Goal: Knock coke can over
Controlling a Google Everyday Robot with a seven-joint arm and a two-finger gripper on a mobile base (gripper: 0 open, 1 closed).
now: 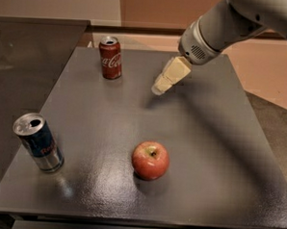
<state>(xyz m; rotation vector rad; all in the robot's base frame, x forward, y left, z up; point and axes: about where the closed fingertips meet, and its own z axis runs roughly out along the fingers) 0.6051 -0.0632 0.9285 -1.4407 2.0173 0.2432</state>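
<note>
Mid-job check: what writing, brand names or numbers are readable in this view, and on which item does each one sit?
"Coca-Cola": white script on the red coke can, at the far left of the table.
Blue-and-silver can, near left: red lettering, too blurred to read.
Apple: no text.
Gripper, above the table to the right of the coke can: no markings visible.

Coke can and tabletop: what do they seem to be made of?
Coke can: thin painted metal, likely aluminium, with a bare silver top. Tabletop: dark grey, finely textured, faintly glossy; perhaps coated metal or laminate. The end effector, cream, plastic-looking, hangs right of the can.
</note>
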